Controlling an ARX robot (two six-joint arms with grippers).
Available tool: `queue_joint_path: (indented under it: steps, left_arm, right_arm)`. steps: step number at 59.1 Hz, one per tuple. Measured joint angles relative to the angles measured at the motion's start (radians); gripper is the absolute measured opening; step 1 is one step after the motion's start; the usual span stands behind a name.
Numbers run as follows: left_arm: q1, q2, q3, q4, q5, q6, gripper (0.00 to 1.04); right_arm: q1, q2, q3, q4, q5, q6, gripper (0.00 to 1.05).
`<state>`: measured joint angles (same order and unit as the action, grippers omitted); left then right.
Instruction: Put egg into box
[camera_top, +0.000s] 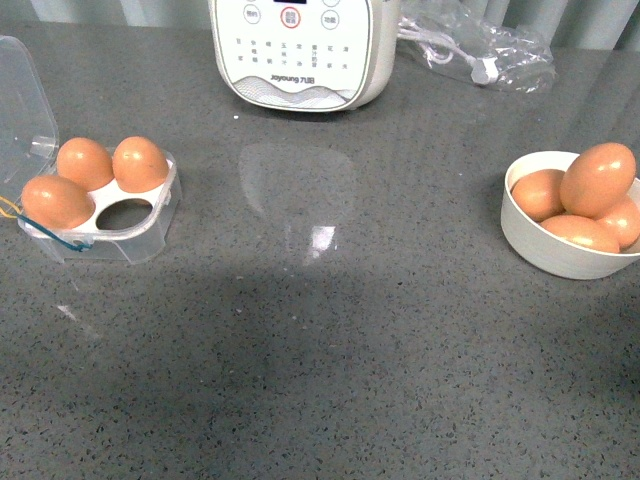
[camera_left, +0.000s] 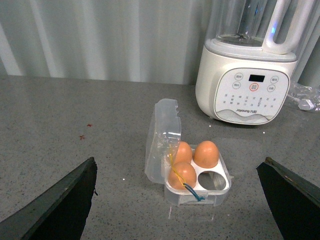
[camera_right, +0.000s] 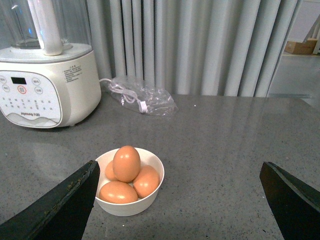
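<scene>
Resting on top of three other eggs (camera_top: 580, 233) in a white bowl (camera_top: 560, 260), the egg (camera_top: 598, 180) lies tilted, the highest of the pile. The bowl stands on the grey surface (camera_top: 330, 350), well to the right of the blender (camera_top: 300, 50) and nearer the robot than it.

The box (camera_top: 150, 232) stands open well to the left of the blender, also nearer the robot, and well apart from the bowl. Its clear lid (camera_top: 22, 100) is swung up on the side away from the blender. The white tray (camera_top: 103, 198) holds three brown eggs (camera_top: 84, 162): two in the row closer to the blender and one in the row farther from it. The fourth hole (camera_top: 125, 212), in the farther row at the end toward the blender's side, is empty. A yellow and blue band (camera_top: 55, 240) shows at the corner of the box farthest from the blender.

A clear bag (camera_top: 490, 50) with a white cable inside lies just to the right of the blender.

The left gripper (camera_left: 178, 161) hangs above the surface, facing the box with the blender behind it. Its jaws are released, spread wide, and hold nothing. The right gripper (camera_right: 179, 163) hangs facing the bowl, its jaws likewise spread wide and clear of every egg.
</scene>
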<state>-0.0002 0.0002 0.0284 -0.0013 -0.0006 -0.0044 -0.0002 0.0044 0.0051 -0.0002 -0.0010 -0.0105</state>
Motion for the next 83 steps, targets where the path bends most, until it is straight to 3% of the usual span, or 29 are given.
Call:
queue_joint_path:
  steps: [58,61,64,69,77,83]
  left_arm:
    - [0.000,0.000,0.000,0.000,0.000,0.000,0.98]
    - [0.000,0.000,0.000,0.000,0.000,0.000,0.98]
    - [0.000,0.000,0.000,0.000,0.000,0.000,0.98]
    - [0.000,0.000,0.000,0.000,0.000,0.000,0.98]
    - [0.000,0.000,0.000,0.000,0.000,0.000,0.98]
    - [0.000,0.000,0.000,0.000,0.000,0.000,0.98]
  right_arm:
    - [0.000,0.000,0.000,0.000,0.000,0.000,0.97]
    - [0.031,0.008,-0.002,0.085,0.106,-0.100,0.97]
    - [0.040,0.075,0.002,0.179,0.138,-0.210,0.97]
    - [0.035,0.269,0.032,0.257,0.100,-0.271,0.97]
    - [-0.013,0.646,0.164,0.354,0.005,-0.237,0.97]
    - [-0.027,0.946,0.338,0.284,-0.045,-0.158,0.97]
